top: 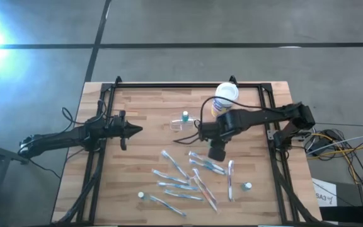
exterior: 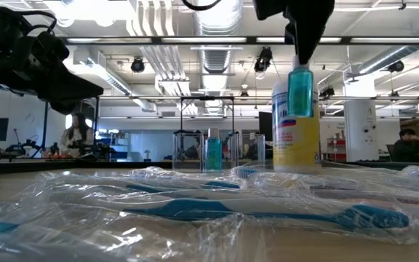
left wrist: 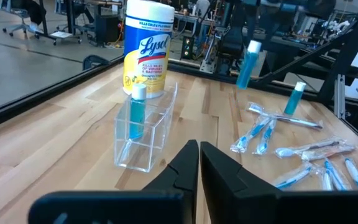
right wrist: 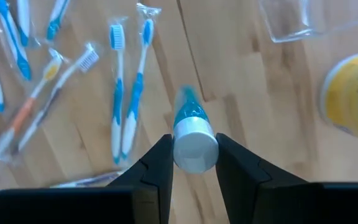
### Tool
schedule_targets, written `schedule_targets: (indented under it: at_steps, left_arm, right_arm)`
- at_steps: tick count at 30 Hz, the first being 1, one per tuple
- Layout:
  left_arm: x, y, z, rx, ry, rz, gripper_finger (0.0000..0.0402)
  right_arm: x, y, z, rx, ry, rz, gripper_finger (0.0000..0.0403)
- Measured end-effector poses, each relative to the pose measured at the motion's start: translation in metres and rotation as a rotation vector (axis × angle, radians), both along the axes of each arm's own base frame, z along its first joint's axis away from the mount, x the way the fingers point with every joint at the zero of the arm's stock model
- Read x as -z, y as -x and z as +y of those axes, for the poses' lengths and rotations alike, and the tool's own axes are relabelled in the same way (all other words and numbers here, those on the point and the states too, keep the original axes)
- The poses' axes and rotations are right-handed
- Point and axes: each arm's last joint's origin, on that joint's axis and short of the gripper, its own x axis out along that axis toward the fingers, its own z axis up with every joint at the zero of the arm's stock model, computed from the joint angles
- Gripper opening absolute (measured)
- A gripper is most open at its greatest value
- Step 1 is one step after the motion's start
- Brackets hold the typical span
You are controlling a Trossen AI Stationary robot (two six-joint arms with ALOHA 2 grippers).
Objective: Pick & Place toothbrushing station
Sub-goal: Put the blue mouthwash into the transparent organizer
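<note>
The clear plastic holder (top: 183,124) stands on its base at the table's middle, with one teal tube (left wrist: 137,112) upright inside; it also shows in the left wrist view (left wrist: 145,134). My right gripper (top: 205,131) is just right of the holder, above the table, shut on a second teal tube with a white cap (right wrist: 194,146); that tube also shows in the low view (exterior: 300,91). My left gripper (top: 134,130) is shut and empty, left of the holder; its closed fingers show in its wrist view (left wrist: 199,149). My right gripper pinches the tube's white cap end (right wrist: 194,149) between its two fingers, which come from above and point down. The teal body (right wrist: 188,112) hangs below the fingers, lifted clear of the table, slightly tilted in the left wrist view (left wrist: 248,62).
A white-lidded, yellow-labelled canister (top: 225,98) stands just behind and right of the holder. Several wrapped toothbrushes (top: 191,176) lie across the table's near half. Two small capped tubes (top: 141,196) (top: 247,186) stand near the front. A black frame (top: 188,85) borders the table.
</note>
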Motion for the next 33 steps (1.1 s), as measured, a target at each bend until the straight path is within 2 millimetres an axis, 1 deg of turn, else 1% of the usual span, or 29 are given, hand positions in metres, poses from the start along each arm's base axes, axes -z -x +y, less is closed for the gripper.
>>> schedule_targets:
  at_steps: [3,9,17,23,26,33]
  left_arm:
    - [0.000,0.000,0.000,0.000,0.001,0.001,0.0018]
    - [0.000,0.000,0.000,-0.001,0.006,-0.003,0.0014]
    - [-0.001,0.000,0.000,-0.005,0.027,-0.010,0.0019]
    - [-0.001,0.000,0.000,-0.007,0.035,-0.014,0.0016]
    - [-0.001,0.000,0.000,-0.009,0.044,-0.016,0.0014]
    - [-0.001,0.000,0.000,-0.010,0.050,-0.018,0.0019]
  right_arm:
    - [-0.011,0.004,-0.003,-0.032,0.007,0.008,0.0093]
    - [-0.039,0.011,-0.005,-0.088,0.009,-0.088,0.0094]
    - [-0.067,0.033,-0.007,-0.144,0.015,-0.187,0.0094]
    - [-0.080,0.054,-0.008,-0.222,0.002,-0.182,0.0095]
    - [-0.086,0.066,-0.009,-0.230,0.003,-0.187,0.0095]
    - [-0.099,0.085,-0.011,-0.266,0.015,-0.233,0.0095]
